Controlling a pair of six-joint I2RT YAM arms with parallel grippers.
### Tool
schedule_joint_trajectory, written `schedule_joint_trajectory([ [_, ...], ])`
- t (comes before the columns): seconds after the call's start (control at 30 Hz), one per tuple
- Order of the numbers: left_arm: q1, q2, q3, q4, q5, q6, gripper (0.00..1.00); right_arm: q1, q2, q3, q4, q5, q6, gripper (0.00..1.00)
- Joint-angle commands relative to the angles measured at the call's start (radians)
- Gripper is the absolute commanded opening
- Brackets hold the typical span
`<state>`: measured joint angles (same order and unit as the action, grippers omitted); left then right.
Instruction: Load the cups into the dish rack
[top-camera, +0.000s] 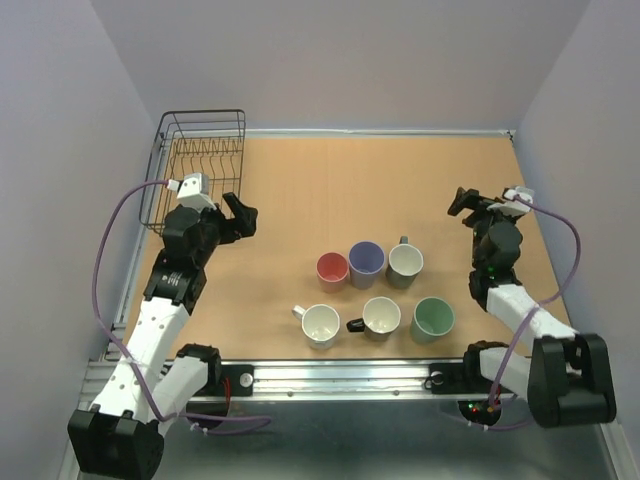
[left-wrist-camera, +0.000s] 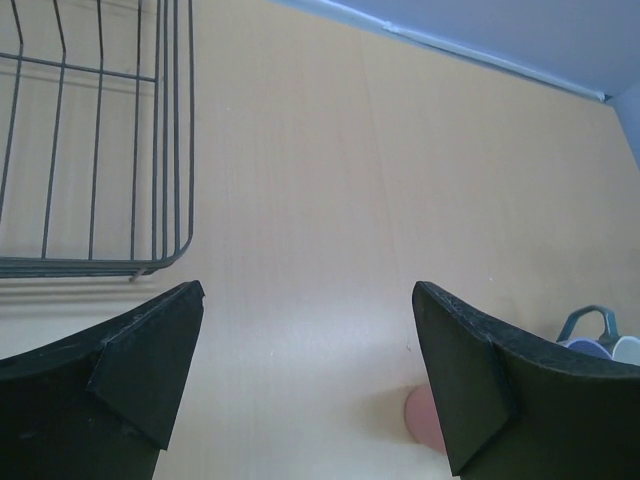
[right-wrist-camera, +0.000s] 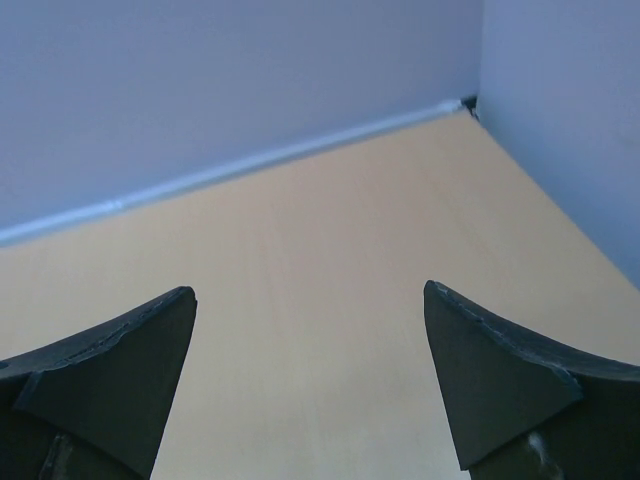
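Left gripper (left-wrist-camera: 307, 292): jaws spread wide, nothing between them, only bare table (top-camera: 300, 180) showing in the gap. In the top view it sits left of centre, just beside the lower right corner of the dish rack (top-camera: 203, 165).

Right gripper (right-wrist-camera: 308, 292): also spread wide, nothing held. It is at the right side of the top view, over bare table, facing the back wall (right-wrist-camera: 200, 100).

The dish rack is a rectangular black wire basket in the upper left of the top view, with a row of thin divider wires inside.

All six cups stand upright on the table, mouths up, in two rows of three at lower centre of the top view, well apart from the rack.
- Upper row, left to right: pink cup (top-camera: 332, 267), lavender cup (top-camera: 366, 260), and a cream-inside cup (top-camera: 405, 262) with a dark handle pointing toward the top of the frame. They are packed close together.
- Lower row, left to right: white cup (top-camera: 321, 324) with its handle pointing left, black-handled cup (top-camera: 381, 316) with a cream inside and its handle pointing left, and mint green cup (top-camera: 433, 318). I can't see the mint cup's handle.

Left wrist view: the rack corner is at upper left, and the pink cup's rim is at the bottom edge, next to the right-hand finger.
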<state>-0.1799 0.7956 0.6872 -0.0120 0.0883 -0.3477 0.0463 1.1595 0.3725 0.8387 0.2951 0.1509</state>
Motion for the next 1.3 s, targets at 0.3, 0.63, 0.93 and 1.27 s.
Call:
schedule_joint_trajectory([
  [0.3,-0.183,0.216,0.144,-0.052,0.018,0.062,0.95,-0.005,-0.365,0.029,-0.179,-0.471,0.389,1.00],
  [0.63,-0.343,0.387,0.199,-0.120,-0.081,0.047,0.89,-0.005,-0.336,0.060,-0.313,-0.504,0.477,1.00],
  [0.93,-0.405,0.413,0.333,-0.223,-0.412,0.074,0.89,-0.005,-0.331,0.039,-0.346,-0.583,0.475,1.00],
  [1.27,-0.193,0.648,0.623,-0.318,-0.472,0.136,0.96,-0.005,-0.379,0.019,-0.423,-0.617,0.463,1.00],
])
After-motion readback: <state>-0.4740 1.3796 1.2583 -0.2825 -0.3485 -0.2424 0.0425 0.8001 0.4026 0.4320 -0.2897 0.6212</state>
